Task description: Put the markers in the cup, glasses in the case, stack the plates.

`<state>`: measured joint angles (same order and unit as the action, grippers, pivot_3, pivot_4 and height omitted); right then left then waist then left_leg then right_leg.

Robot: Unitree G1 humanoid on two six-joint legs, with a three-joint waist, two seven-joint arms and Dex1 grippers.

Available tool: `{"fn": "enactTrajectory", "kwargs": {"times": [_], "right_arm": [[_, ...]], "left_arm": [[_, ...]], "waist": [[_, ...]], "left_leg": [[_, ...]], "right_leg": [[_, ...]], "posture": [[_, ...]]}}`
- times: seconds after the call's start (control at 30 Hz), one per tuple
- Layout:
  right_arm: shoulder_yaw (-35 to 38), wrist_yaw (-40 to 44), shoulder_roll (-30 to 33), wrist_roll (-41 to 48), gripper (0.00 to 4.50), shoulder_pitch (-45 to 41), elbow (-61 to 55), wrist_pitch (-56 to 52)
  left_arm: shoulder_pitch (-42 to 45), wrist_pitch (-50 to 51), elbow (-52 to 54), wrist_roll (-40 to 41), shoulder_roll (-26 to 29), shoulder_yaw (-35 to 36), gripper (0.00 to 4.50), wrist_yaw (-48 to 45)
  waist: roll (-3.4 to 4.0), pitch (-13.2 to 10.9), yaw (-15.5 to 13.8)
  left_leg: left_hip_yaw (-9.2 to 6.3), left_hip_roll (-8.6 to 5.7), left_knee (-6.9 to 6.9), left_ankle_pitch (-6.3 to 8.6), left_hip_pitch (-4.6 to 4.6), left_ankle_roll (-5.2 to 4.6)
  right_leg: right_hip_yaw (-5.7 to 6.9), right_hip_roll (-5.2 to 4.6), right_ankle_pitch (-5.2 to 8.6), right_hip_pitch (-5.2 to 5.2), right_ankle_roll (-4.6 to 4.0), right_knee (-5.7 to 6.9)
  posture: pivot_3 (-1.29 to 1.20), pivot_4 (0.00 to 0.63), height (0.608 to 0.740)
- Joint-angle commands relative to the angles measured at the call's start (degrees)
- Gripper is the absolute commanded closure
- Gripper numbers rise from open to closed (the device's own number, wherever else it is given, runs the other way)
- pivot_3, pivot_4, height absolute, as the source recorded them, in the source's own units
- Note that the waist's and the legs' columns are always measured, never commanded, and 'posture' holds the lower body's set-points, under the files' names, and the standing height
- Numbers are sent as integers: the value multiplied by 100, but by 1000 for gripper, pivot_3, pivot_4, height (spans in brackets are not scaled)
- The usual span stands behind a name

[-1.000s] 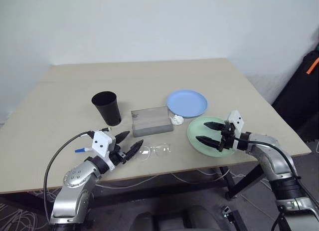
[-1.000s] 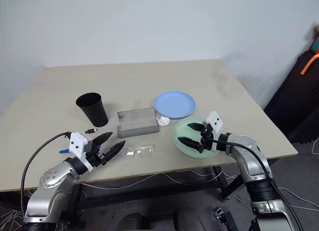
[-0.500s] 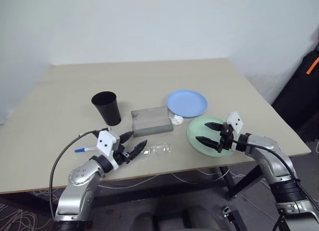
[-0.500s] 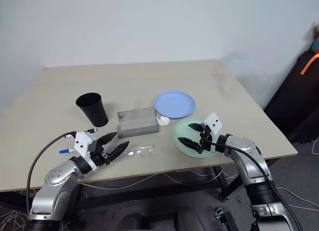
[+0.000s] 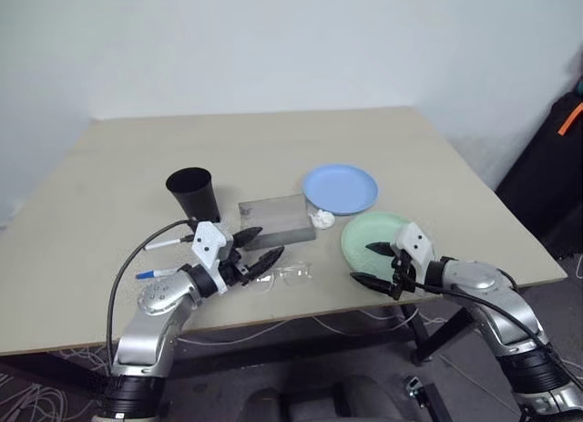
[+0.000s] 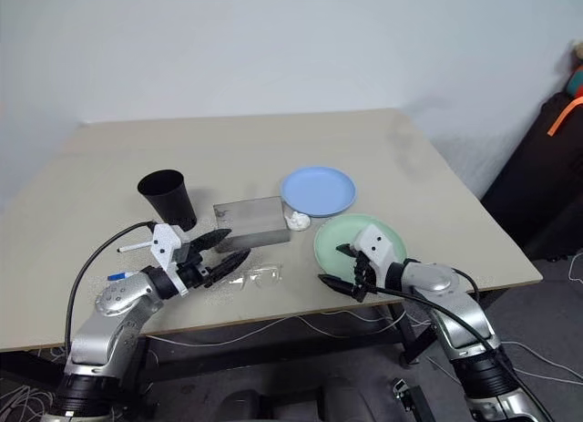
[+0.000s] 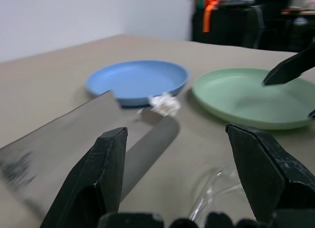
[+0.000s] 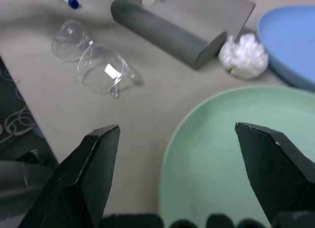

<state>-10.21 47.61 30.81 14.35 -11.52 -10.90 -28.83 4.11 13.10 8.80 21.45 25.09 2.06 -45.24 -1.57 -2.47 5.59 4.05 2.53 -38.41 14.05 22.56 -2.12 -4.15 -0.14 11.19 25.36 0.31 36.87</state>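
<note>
The counter (image 5: 273,139) has lots of bare room behind the case (image 5: 272,220), all the way to its far edge by the wall. The things sit nearer the front edge. The glasses (image 5: 290,275) lie in front of the case, close to that front edge. The black cup (image 5: 193,195) stands upright beside the case on the left. Two markers (image 5: 159,258) lie in front of the cup. The blue plate (image 5: 341,188) lies to the right of the case, with a small white wad of paper (image 5: 322,220) between them. The green plate (image 5: 383,241) lies in front of the blue plate, near the counter's front right edge. The left end effector (image 5: 257,247) hangs just in front of the case with its fingers spread apart and nothing between them. It points about level toward the case, and the glasses are just past its tips. The right end effector (image 5: 373,264) tilts down over the near rim of the green plate, fingers spread wide, holding nothing.
</note>
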Motion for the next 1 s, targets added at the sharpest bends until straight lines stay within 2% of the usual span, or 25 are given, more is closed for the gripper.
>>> {"fn": "enactTrajectory", "kwargs": {"times": [0.03, 0.5, 0.63, 0.93, 1.0], "right_arm": [[43, -161, -24, -28, 420, -29, -150, -88], [-278, -657, -297, -459, 420, -93, 42, -388], [-365, -831, -335, -652, 1326, -136, 145, -449], [-413, -920, -305, -779, 4418, -221, 77, -575], [-416, -939, -287, -821, 4464, -239, 66, -592]], "left_arm": [[201, 114, 226, 129, -25, -235, 1128, -166], [145, 270, 403, 110, -130, -505, 1128, -198], [90, 271, 427, 99, -119, -486, 1077, -177], [69, 248, 403, 64, -121, -488, 1077, -149], [84, 239, 386, 53, -129, -495, 1077, -144]], "waist": [[0, 0, 0], [0, 0, 0], [0, 0, 0], [-12, 8, 0], [-14, 9, 9]], "left_leg": [[0, 0, 0, 0, 0, 0], [-1, -1, -2, 0, 0, -1], [-1, -1, -2, 0, 1, -1], [-2, 0, -6, 0, -3, -1], [-2, 1, -10, 0, -3, 0]], "right_leg": [[0, 0, 0, 0, 0, 0], [-1, -1, 0, -1, 0, 0], [-1, 0, 0, -1, 0, 0], [0, -1, 0, -6, 1, 0], [1, -1, 0, -7, 1, 0]], "posture": [[0, 0, 740], [0, 0, 740], [0, 0, 740], [0, 0, 740], [0, 0, 740]]}}
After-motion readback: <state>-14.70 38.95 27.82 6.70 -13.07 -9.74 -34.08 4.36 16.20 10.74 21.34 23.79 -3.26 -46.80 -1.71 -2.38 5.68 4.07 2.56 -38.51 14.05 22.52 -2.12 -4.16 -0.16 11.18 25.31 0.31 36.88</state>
